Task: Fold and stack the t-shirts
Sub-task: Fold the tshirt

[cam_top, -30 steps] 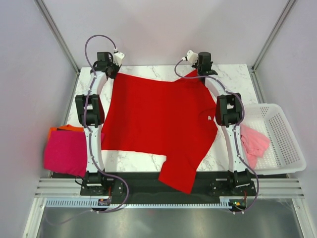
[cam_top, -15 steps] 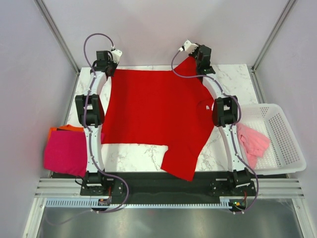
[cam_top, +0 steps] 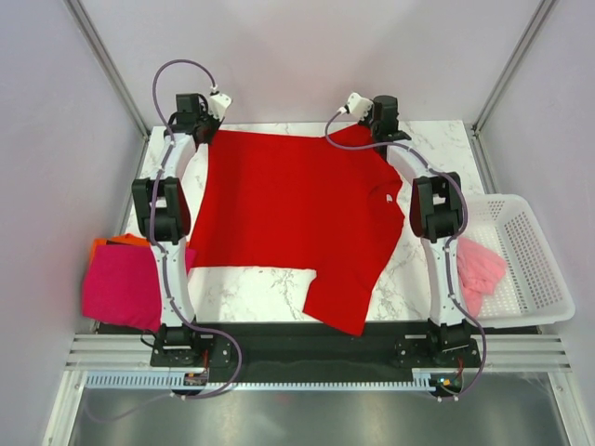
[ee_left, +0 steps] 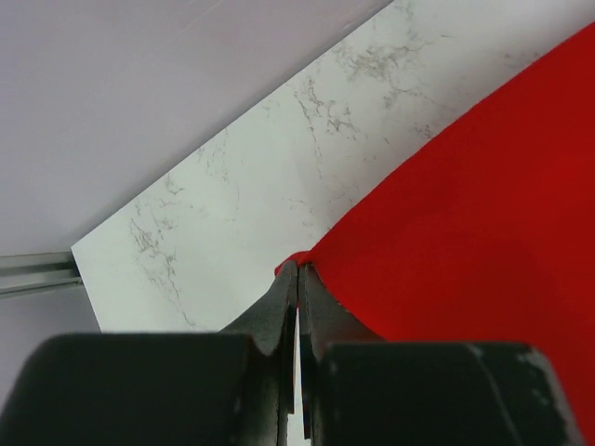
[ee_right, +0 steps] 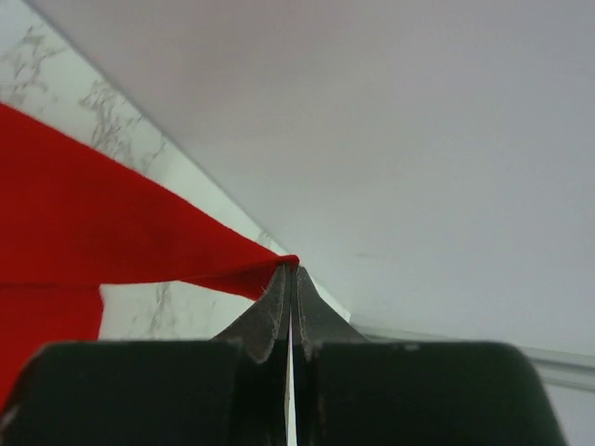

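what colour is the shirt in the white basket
Pale pink; the shirt in the basket shows best in the top external view.

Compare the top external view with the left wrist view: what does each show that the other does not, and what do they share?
Only the top external view: the whole red t-shirt spread out, the right gripper at its far right corner, a magenta shirt and an orange shirt at the left edge, and a pink shirt in the white basket. Only the left wrist view: the left gripper seen close, shut on the shirt's corner. Both: red cloth on the marble table.
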You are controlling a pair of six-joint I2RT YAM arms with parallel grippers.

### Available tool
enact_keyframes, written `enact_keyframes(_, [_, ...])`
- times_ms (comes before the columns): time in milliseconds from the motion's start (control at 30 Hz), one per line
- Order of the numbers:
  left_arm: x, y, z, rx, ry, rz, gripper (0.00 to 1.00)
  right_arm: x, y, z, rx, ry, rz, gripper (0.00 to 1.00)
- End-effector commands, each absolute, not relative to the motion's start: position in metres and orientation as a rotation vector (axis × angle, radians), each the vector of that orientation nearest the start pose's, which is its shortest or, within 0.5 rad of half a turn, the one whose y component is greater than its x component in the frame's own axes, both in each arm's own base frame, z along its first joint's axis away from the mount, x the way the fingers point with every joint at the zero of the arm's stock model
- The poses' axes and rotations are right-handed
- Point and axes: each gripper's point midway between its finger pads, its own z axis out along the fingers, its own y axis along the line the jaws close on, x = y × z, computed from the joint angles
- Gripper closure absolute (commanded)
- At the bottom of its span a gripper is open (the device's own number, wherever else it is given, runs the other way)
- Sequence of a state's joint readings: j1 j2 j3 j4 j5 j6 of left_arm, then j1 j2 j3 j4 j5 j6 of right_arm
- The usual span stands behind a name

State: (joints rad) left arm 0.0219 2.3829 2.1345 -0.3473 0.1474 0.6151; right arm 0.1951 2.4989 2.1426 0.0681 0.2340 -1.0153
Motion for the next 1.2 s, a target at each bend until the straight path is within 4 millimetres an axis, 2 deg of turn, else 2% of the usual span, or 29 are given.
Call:
enact_keyframes(0, [0.643,0.008,0.154,0.811,1.970,0.201,0.98,0.675,0.059,0.177,-0.905,1.756,-0.766,1.00])
enact_keyframes(33, [0.643,0.008,0.152,0.815,1.974,0.203,0.98,0.670,0.057,0.170,-0.902,1.791,-0.772,1.00])
enact_keyframes(67, [0.642,0.009,0.149,0.819,1.983,0.206,0.98,0.665,0.059,0.174,-0.900,1.797,-0.762,1.00])
enact_keyframes(133, [0.642,0.009,0.148,0.832,1.980,0.213,0.98,0.653,0.061,0.163,-0.921,1.844,-0.735,1.00])
enact_keyframes(167, [0.642,0.010,0.149,0.833,1.979,0.218,0.98,0.648,0.060,0.173,-0.911,1.842,-0.740,1.00])
enact_keyframes(233, [0.641,0.012,0.149,0.847,1.975,0.227,0.98,0.637,0.058,0.168,-0.931,1.873,-0.737,1.00])
enact_keyframes(267, [0.641,0.011,0.149,0.853,1.974,0.229,0.98,0.633,0.056,0.177,-0.920,1.870,-0.744,1.00])
enact_keyframes(300, [0.641,0.014,0.150,0.860,1.972,0.237,0.98,0.628,0.056,0.174,-0.932,1.883,-0.743,1.00])
enact_keyframes(333, [0.641,0.014,0.150,0.863,1.972,0.239,0.98,0.623,0.054,0.184,-0.925,1.878,-0.747,1.00])
enact_keyframes(433, [0.640,0.020,0.154,0.852,1.972,0.243,0.98,0.615,0.052,0.191,-0.920,1.888,-0.748,1.00])
enact_keyframes(533, [0.638,0.028,0.156,0.838,1.978,0.249,0.98,0.607,0.051,0.207,-0.898,1.887,-0.746,1.00])
enact_keyframes(767, [0.631,0.033,0.166,0.880,1.956,0.264,0.98,0.586,0.050,0.218,-0.917,1.906,-0.754,1.00])
enact_keyframes(833, [0.628,0.031,0.164,0.902,1.954,0.264,0.98,0.579,0.046,0.214,-0.932,1.938,-0.755,1.00])
enact_keyframes(933, [0.625,0.033,0.165,0.915,1.953,0.274,0.98,0.566,0.046,0.218,-0.920,1.963,-0.726,1.00])
enact_keyframes(1067, [0.620,0.034,0.161,0.922,1.964,0.270,0.98,0.548,0.048,0.212,-0.928,2.013,-0.689,1.00])
enact_keyframes(1100, [0.619,0.033,0.161,0.925,1.963,0.267,0.98,0.541,0.048,0.203,-0.942,2.034,-0.684,1.00])
enact_keyframes(1167, [0.615,0.033,0.161,0.930,1.966,0.262,0.98,0.532,0.049,0.203,-0.938,2.045,-0.672,1.00])
